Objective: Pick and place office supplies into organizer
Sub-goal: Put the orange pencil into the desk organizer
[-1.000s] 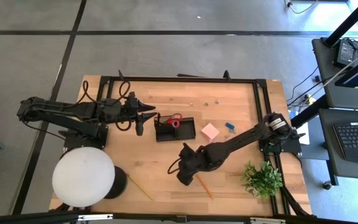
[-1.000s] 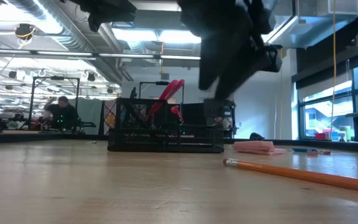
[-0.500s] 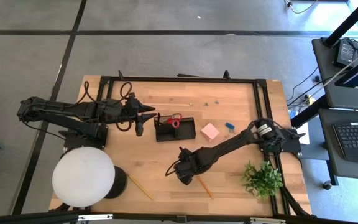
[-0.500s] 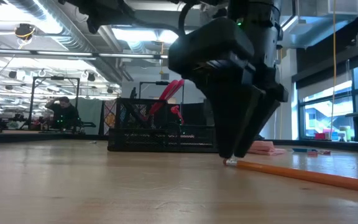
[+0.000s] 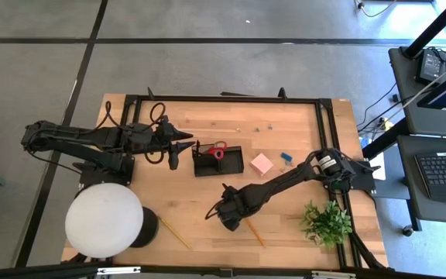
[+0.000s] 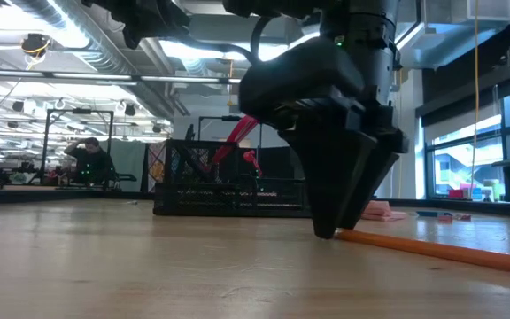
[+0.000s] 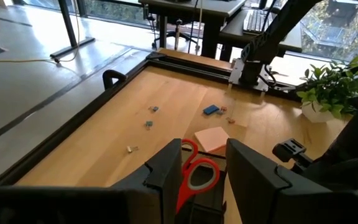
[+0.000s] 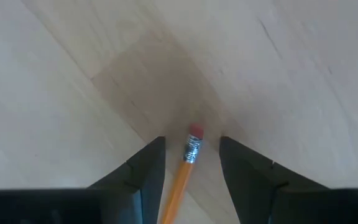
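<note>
Straddling the pencil (image 8: 184, 177)'s eraser end, my right gripper (image 8: 191, 163) stands narrowly parted, unclosed; pencil axis runs 11-to-5 o'clock, eraser toward 11.

Left claw (image 7: 201, 180) open above red-handled scissors (image 7: 194, 174), pink sticky-note block (image 7: 214, 138) beyond, green plant (image 7: 331, 87) far off

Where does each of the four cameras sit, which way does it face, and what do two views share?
High: overhead, straight down; both arms, organizer.
Low: table height, level across; right gripper down at the pencil.
Left wrist: past open left gripper toward scissors.
Right wrist: down between open fingers onto the pencil's eraser end.
Shared: low and right wrist both show that pencil.
</note>
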